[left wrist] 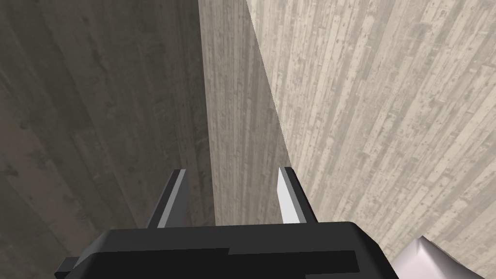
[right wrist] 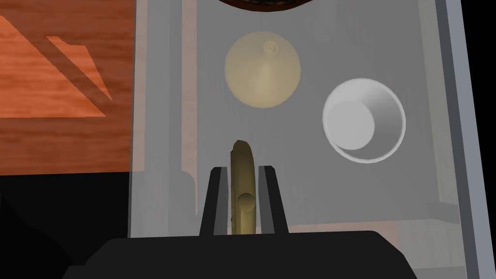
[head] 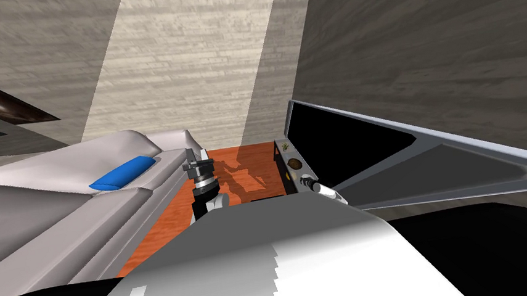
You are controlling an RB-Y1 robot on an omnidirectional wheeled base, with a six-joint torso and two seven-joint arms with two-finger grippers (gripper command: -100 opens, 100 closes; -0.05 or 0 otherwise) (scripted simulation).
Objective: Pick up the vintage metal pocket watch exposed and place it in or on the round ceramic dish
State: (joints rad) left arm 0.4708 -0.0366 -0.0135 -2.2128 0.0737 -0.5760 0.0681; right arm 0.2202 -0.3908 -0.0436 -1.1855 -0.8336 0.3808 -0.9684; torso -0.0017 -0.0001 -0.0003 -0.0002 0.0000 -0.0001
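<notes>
Your right gripper pinches the brass pocket watch edge-on over a grey top, inside its edges, one beige round dish and one white cup beyond; your left gripper gapes.

Right gripper: both fingers pressed against the flat faces of the brass-coloured pocket watch. We saw it edge-on, upright between them, its top standing clear of the fingertips. Beyond lay a pale grey worktop. On it we noted a pale yellow dome with a small knob, a white round bowl near it, and a dark brown round rim past the dome. Orange wood floor ran alongside the worktop.
</notes>
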